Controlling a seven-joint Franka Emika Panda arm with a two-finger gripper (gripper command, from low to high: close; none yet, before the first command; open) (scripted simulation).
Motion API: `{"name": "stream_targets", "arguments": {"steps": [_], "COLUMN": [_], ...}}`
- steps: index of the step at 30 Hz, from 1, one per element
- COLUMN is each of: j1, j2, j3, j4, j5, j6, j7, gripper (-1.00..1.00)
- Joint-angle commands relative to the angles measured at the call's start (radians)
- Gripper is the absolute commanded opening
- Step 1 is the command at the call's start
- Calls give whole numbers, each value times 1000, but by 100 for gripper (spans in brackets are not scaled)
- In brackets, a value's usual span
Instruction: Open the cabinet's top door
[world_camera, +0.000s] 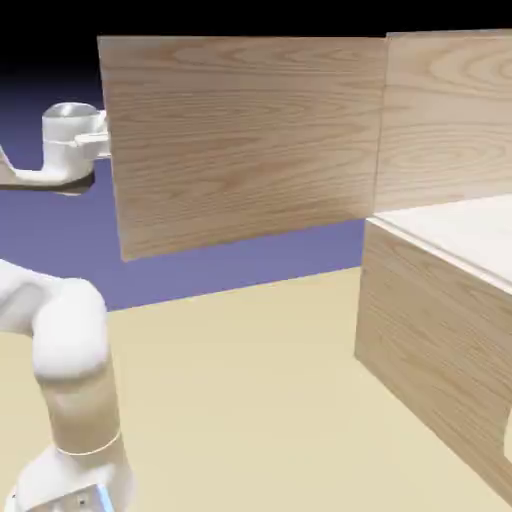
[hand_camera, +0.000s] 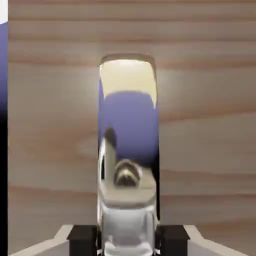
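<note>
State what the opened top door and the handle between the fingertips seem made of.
Top door: apparently light oak, low sheen, judging by its wavy brown grain; solid wood or veneer, I can't tell.
Handle: probably metal, polished to a mirror finish, as it reflects pale and blue-violet patches.

Bkgd plain blue-violet – black up top; floor pale tan, evenly lit.
</note>
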Motion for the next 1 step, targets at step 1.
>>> {"name": "stream_targets", "arguments": {"steps": [1], "j1": [-36], "j2": [5], "j3": [27], "j4": [31], "j5": [9], "j6": [-16], "j7": [-1], "gripper": [-100]}}
